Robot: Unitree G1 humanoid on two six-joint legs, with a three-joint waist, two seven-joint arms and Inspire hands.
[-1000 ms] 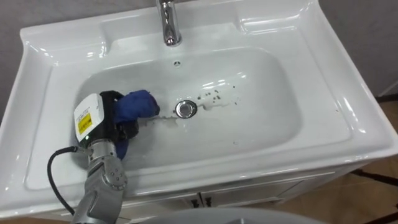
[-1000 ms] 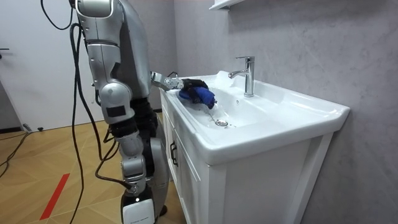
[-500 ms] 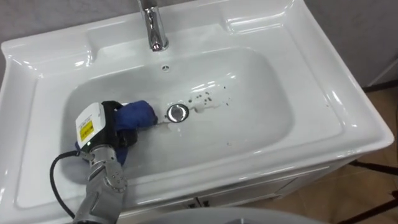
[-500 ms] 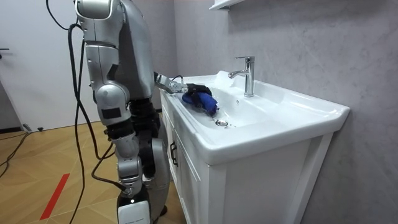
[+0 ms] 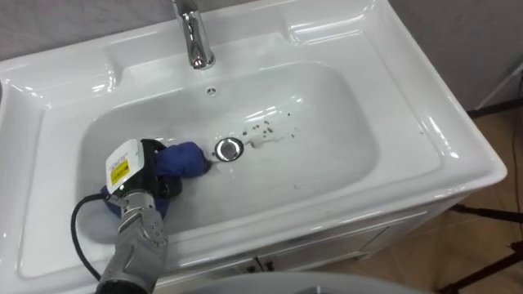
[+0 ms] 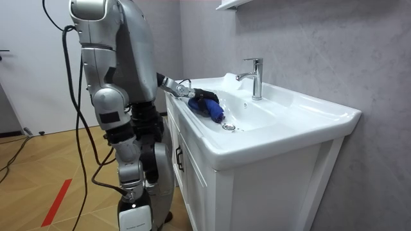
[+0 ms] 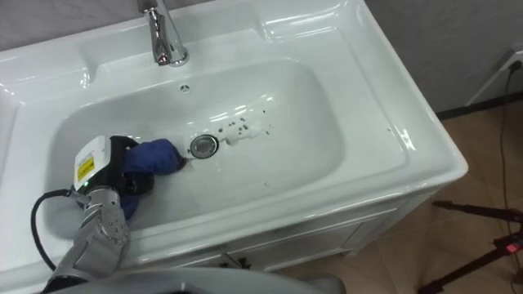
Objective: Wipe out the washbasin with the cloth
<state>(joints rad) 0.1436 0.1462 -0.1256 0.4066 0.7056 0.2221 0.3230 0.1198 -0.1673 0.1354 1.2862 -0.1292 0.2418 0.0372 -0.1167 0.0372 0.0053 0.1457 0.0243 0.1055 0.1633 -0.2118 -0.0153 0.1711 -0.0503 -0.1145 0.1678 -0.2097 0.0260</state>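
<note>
On the left floor of the basin [image 5: 327, 122], the blue cloth [image 5: 181, 159] lies bunched, its long axis running across the bowl and its free end pointing right, just beside the drain [image 5: 230, 149]. The left hand [image 5: 151, 175] is clenched round the other end, so the cloth juts out ahead of it.

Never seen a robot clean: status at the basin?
Left robot hand gripping blue cloth in basin, left of drain. Dark specks just right of drain. Nothing blocking.

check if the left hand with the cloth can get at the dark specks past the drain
Probably yes: the left hand holds the blue cloth beside the drain, and only bare basin floor lies before the specks.
</note>
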